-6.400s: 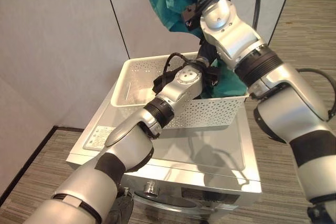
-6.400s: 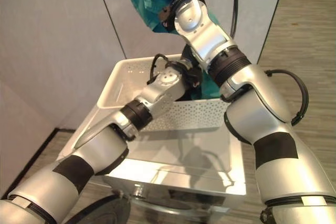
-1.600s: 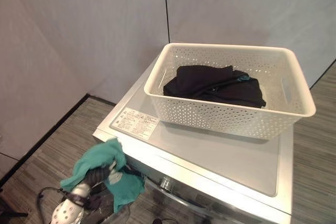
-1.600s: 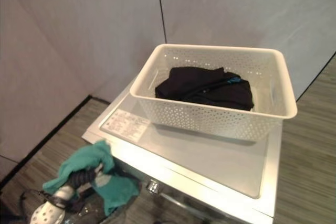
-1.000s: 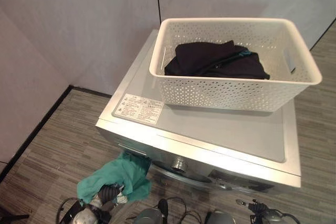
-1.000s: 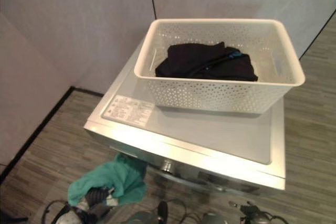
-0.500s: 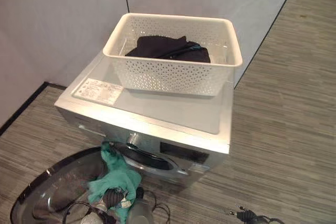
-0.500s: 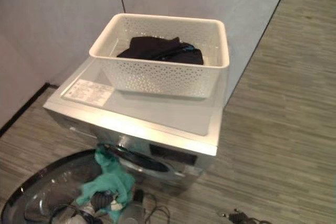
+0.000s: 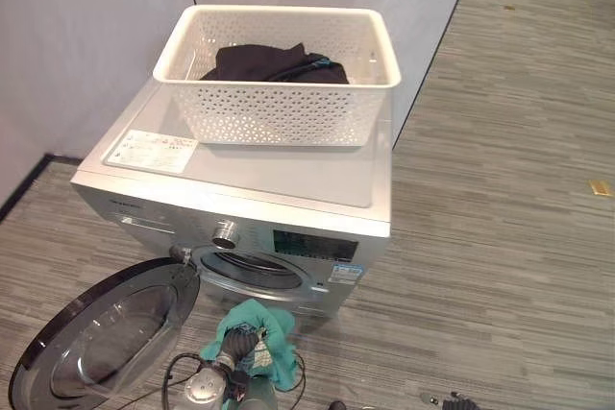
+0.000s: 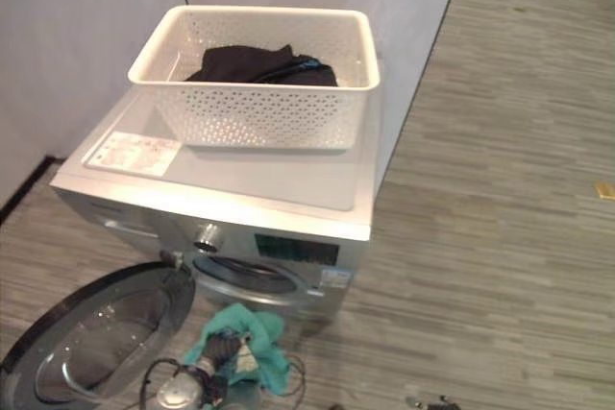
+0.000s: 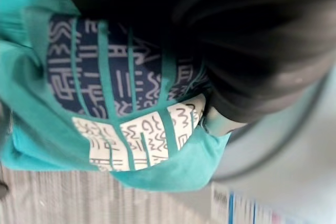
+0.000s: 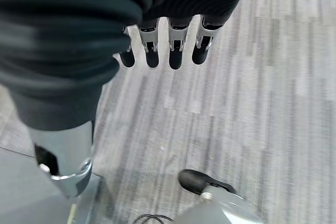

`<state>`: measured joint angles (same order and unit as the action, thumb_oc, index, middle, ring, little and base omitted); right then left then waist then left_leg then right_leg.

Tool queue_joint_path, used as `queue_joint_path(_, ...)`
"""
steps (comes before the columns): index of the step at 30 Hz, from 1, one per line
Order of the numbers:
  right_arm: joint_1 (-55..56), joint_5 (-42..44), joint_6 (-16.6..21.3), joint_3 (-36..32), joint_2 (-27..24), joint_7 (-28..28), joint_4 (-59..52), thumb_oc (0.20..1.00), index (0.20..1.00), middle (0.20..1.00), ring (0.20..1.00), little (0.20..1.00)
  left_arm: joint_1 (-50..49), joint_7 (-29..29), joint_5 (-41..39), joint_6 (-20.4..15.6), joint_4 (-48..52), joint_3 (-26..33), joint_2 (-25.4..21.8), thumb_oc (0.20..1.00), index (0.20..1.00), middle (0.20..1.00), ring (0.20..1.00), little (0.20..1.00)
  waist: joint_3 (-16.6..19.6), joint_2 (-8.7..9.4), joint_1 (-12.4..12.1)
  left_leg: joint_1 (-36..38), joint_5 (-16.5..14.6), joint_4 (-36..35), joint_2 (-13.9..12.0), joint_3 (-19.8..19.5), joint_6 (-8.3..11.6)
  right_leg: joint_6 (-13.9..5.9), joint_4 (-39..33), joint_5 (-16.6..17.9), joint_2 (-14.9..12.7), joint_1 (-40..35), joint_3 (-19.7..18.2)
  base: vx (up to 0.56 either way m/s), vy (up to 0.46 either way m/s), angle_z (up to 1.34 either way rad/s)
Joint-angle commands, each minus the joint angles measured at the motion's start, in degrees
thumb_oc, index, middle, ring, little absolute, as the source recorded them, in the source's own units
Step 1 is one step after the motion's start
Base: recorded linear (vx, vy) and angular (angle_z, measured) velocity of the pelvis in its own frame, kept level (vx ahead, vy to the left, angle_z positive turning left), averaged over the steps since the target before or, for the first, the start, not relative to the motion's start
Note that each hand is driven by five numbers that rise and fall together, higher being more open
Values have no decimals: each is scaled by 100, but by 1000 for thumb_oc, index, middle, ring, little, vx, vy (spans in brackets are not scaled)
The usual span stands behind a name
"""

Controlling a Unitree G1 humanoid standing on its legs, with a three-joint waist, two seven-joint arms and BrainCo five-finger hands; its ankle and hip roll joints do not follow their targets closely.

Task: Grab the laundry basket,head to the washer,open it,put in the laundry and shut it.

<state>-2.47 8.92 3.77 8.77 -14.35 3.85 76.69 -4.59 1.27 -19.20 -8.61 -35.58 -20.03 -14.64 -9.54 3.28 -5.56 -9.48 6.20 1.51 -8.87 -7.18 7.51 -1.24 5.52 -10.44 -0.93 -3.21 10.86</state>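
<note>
The washer door (image 9: 101, 333) hangs open at lower left, swung out beside the round drum opening (image 9: 252, 271) in the front of the silver washer (image 9: 288, 184). On the washer's flat top sits the white perforated laundry basket (image 9: 279, 108), with dark laundry (image 9: 274, 62) lying inside it toward the back wall. Low in front of the drum opening, the left robot hand (image 9: 233, 350) is wrapped in a teal garment (image 9: 274, 348); its dark ribbed cover and wrist show at the cloth's near edge. The head views do not show the fingers; the left wrist view shows the teal garment's patterned navy and white panel pressed close against the dark cover, with the fingers hidden under cloth, but the hand is clenching the garment. The right wrist view shows the right robot hand (image 12: 168, 40) over the striped grey floor (image 12: 252, 129), fingers (image 12: 176, 51) straight and hanging relaxed, thumb apart, holding nothing.
</note>
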Motion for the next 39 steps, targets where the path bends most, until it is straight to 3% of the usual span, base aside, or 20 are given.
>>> queue_joint_path(1,-176,-68,117,349,-12,135,-336,1000,1000,1000,1000,1000,246,-149,-532,-187,47,-75,52,200,200,200,200,200,-35,9,-72,-751,96,384,-217,-117,-101,-163,409,-403,-323,-80,56,-134,-9,-13)
queue_joint_path(5,-596,-379,40,1191,302,203,-500,1000,1000,1000,1000,1000,1015,-672,-1095,-377,-472,-102,218,200,200,200,200,200,-606,130,-31,-1200,128,569,-341,-1,-149,-163,1116,-371,-323,918,-73,-274,6,-25)
queue_joint_path(11,-915,-870,-136,1806,439,332,-280,1000,1000,1000,1000,1000,1956,-1105,-1334,-509,-934,-206,335,200,200,200,200,200,-1013,214,42,-1802,181,840,-372,-1,-161,-137,1608,-391,-302,1767,-131,-153,16,-21)
queue_joint_path(14,-1025,-1204,-217,2313,493,339,-265,1000,1000,1000,1000,1000,2876,-1401,-1575,-562,-1548,-182,401,200,200,200,200,200,-975,363,221,-2243,225,909,-433,-25,-156,-147,1743,-334,-244,2395,-257,-161,-9,-12)
queue_joint_path(18,-933,-1272,-171,2508,449,332,-409,1000,1000,1000,1000,1000,3744,-1651,-1803,-650,-2007,37,354,200,200,200,200,200,-906,443,442,-2602,324,894,-530,-19,-104,-129,1902,-324,-175,2919,-293,-110,-12,-19)
queue_joint_path(22,-884,-1302,-147,2590,401,352,-521,1000,1000,1000,1000,1000,4275,-1839,-2045,-781,-1923,192,241,200,200,200,200,200,-844,439,551,-2920,422,864,-557,-66,-23,-110,2070,-365,-170,3270,-223,-65,-41,-11)
queue_joint_path(24,-812,-1295,-98,2652,366,367,-599,1000,1000,1000,1000,1000,4592,-1973,-2231,-888,-1884,343,160,200,200,200,200,200,-823,517,666,-2998,300,896,-516,-102,51,-115,2225,-575,-192,3391,-257,16,-71,6)
queue_joint_path(27,-806,-1419,-23,2819,293,438,-878,1000,1000,1000,1000,1000,5330,-2268,-2435,-1036,-1926,727,-218,200,200,200,200,200,-849,618,756,-3322,335,938,-504,-150,128,-104,2457,-657,-234,3711,-196,-59,-39,5)
queue_joint_path(31,-820,-1451,31,2876,253,453,-1036,1000,1000,1000,1000,1000,5610,-2457,-2434,-1126,-1904,935,-560,200,200,200,200,200,-876,678,771,-3470,326,1005,-498,-176,153,-100,2589,-683,-249,3870,-174,-32,-25,5)
queue_joint_path(33,-871,-1346,147,2903,247,452,-1242,1000,1000,1000,1000,1000,5903,-2760,-2201,-1231,-1853,1202,-1286,200,200,200,200,200,-917,809,760,-3644,324,1057,-541,-192,174,-127,2639,-655,-272,4049,-124,-24,-46,2)
queue_joint_path(39,-875,-1259,190,2861,262,459,-1521,1000,1000,1000,1000,1000,5495,-3292,-1806,-1389,-1136,1649,-1771,200,200,200,200,200,-990,849,622,-3639,323,986,-550,-199,168,-143,2540,-629,-277,4011,-62,15,-10,2)
